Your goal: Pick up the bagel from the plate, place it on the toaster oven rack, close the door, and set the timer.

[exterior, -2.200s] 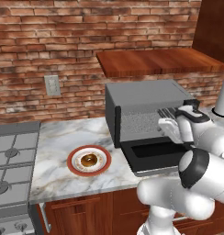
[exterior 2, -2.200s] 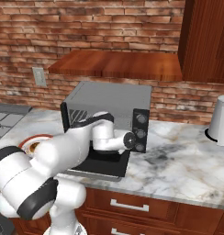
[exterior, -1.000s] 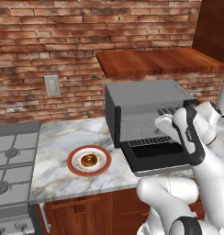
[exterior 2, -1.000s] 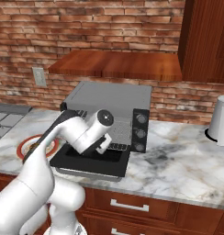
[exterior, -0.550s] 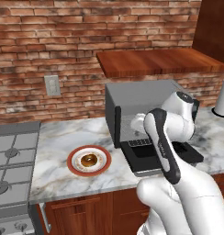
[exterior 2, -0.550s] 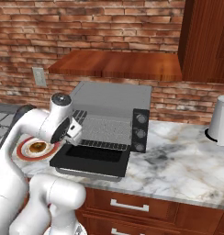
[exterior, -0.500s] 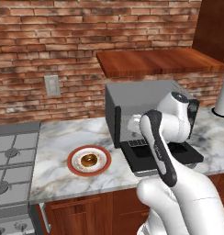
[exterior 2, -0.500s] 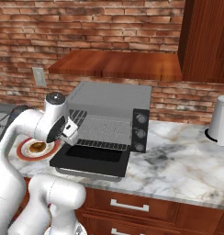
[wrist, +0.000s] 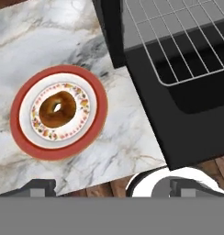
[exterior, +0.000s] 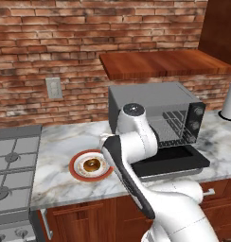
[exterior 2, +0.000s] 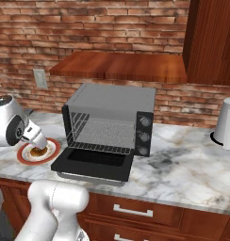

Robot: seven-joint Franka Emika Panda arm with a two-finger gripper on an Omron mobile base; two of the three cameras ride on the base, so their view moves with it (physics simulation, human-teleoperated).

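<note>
I've swung the arm left off the toaster oven (exterior: 155,113); the gripper (wrist: 111,186) now hangs above the counter (exterior: 56,142), jaws wide, nothing in them. The bagel (wrist: 57,109) sits centred on the plate (wrist: 93,92), left of the oven. The door (exterior 2: 93,164) is dropped flat, and the toaster oven rack (wrist: 178,41) is bare inside.

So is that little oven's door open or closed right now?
Open. The door lies folded down flat on the counter in front of the toaster oven, and the wire rack inside is in plain sight, with nothing on it.
</note>
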